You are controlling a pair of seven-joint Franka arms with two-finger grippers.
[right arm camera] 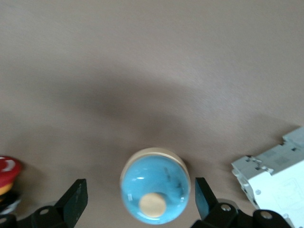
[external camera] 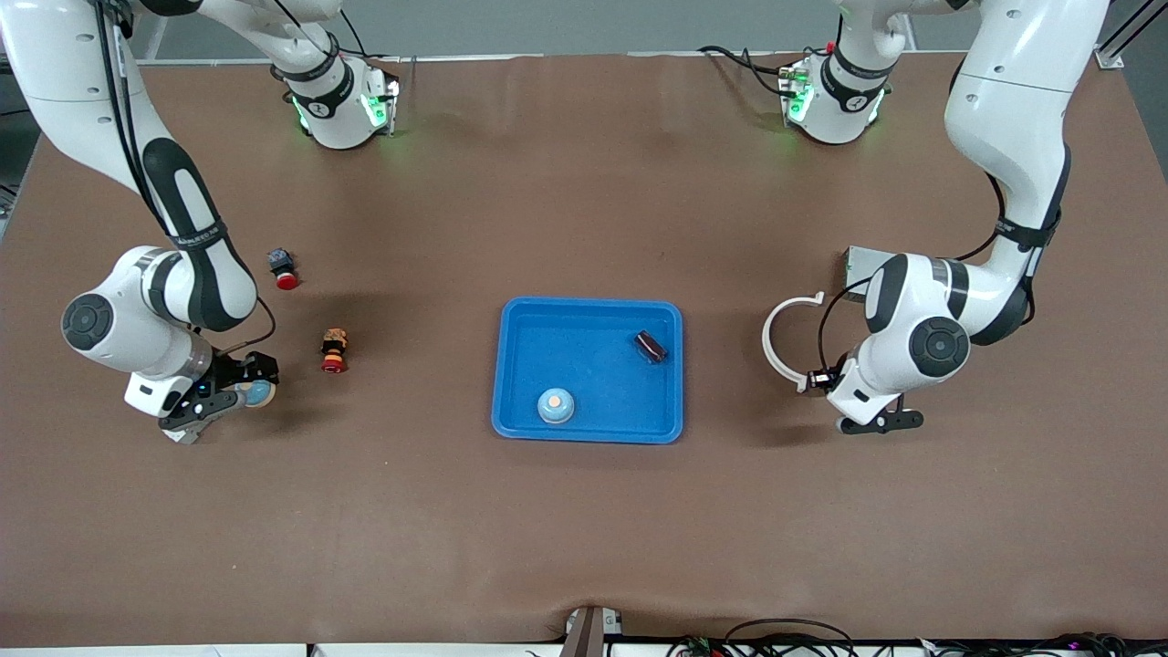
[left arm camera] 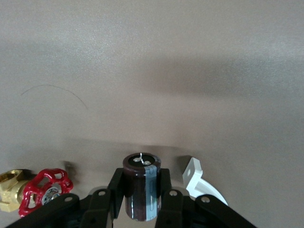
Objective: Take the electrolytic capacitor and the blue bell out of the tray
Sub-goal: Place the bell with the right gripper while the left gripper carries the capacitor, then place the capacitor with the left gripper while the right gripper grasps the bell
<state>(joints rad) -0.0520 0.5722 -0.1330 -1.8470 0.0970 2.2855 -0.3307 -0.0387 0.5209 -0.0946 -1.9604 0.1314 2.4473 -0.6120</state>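
Left gripper (left arm camera: 142,199) clamps a dark cylindrical capacitor (left arm camera: 141,186). Right gripper (right arm camera: 137,199) released, its 2 fingers (right arm camera: 76,202) straddling a round blue bell (right arm camera: 154,191).

Bkgd inventory for you: brown table cover (external camera: 584,529) fills nearly the whole frame, matte, w/ soft shadows. Grey floor strip (external camera: 584,26) along top edge. Metal rail (external camera: 1121,41) at upper right corner. Cables (external camera: 912,643) bunched along bottom edge, lower right. Light even, diffuse, no hard glare.
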